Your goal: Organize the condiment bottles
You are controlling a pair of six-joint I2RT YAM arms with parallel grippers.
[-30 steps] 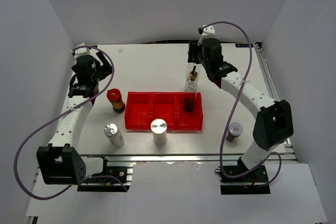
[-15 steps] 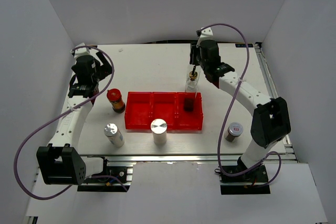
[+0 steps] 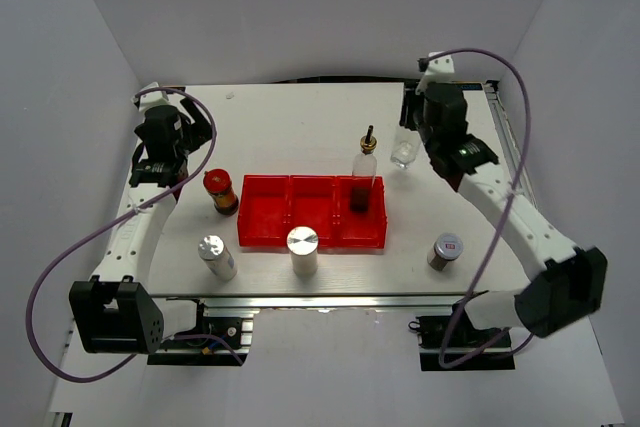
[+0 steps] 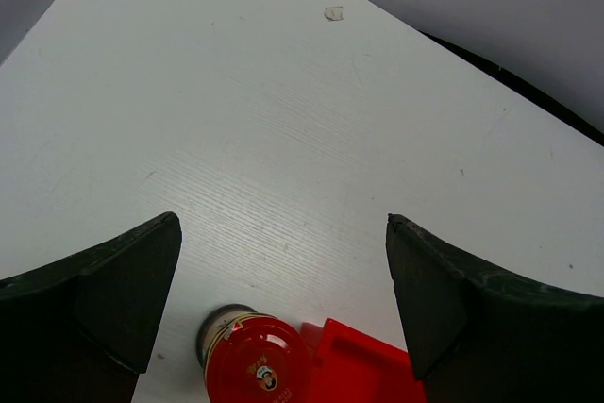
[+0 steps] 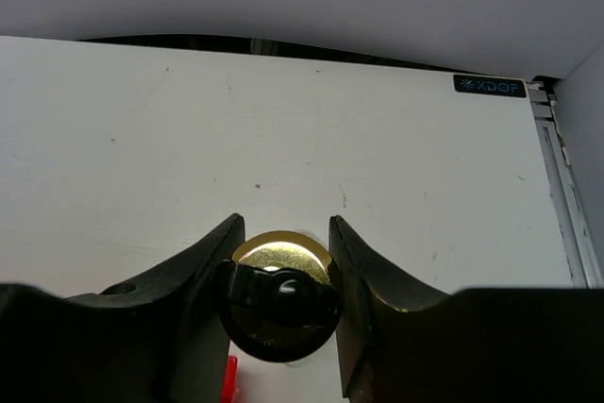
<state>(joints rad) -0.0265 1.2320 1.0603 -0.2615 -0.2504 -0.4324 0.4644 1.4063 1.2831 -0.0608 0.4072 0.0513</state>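
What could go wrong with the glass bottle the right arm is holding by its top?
The right gripper pinches the clear bottle only at its gold spout, a small round hold, so it may slip or swing. The other glass bottle stands tall in the red tray; a low pass toward the tray could tip it.
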